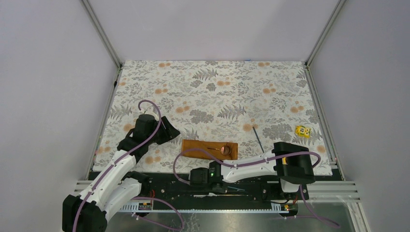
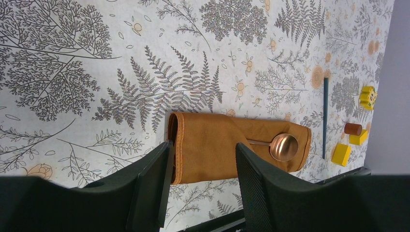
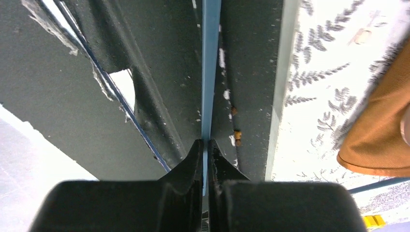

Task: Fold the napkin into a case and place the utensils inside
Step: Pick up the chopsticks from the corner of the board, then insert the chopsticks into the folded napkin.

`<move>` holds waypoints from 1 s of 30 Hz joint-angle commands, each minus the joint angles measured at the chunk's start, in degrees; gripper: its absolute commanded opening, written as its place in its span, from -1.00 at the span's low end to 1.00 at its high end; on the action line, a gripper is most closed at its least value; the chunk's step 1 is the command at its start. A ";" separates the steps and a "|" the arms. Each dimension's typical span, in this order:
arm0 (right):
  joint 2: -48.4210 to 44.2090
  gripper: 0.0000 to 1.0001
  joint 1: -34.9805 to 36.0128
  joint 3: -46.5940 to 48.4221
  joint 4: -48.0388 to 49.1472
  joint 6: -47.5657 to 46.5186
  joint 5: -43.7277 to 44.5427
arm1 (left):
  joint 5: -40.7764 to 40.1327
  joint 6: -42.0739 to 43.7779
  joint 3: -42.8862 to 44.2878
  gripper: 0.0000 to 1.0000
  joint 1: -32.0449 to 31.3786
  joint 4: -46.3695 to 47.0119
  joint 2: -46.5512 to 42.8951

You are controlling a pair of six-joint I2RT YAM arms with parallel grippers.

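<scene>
Your left gripper [image 2: 203, 150] has its jaws apart, and the left end of the rust-orange case [image 2: 212, 137] shows between the two black fingers [image 2: 150, 183]. The case lies flat on the floral tablecloth [image 2: 96, 72]. A copper spoon [image 2: 284, 147] rests on its right end, the thin handle slipping under a diagonal fold. Just right of it lie a dark rod [image 2: 325, 118], yellow blocks [image 2: 341, 153] and a brown cylinder [image 2: 353, 128].
</scene>
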 commanded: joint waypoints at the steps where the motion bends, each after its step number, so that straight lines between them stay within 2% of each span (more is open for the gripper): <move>1: -6.88 -1.00 -3.15 1.23 -1.99 -0.31 2.89 | -0.90 0.30 0.78 0.11 0.30 1.08 -0.36; 5: -13.44 -1.00 -9.61 0.99 -3.52 -3.66 3.01 | -0.67 -0.54 0.98 0.12 0.58 1.49 1.63; 8: -16.02 -1.00 -14.16 0.88 -4.42 -13.50 3.76 | 3.15 -0.67 0.38 0.12 0.73 4.22 5.48; 14: -9.23 -1.00 -23.19 6.65 -10.61 -22.26 2.20 | 10.64 2.34 0.93 0.12 0.67 6.22 16.29; 21: 0.53 -1.00 -24.49 15.62 -16.11 -25.78 3.61 | 12.12 3.06 0.30 0.02 0.01 7.47 20.65; 30: 5.57 -1.00 -24.50 14.82 -17.25 -25.32 6.04 | 12.69 2.37 -1.76 -0.09 -1.16 9.91 21.72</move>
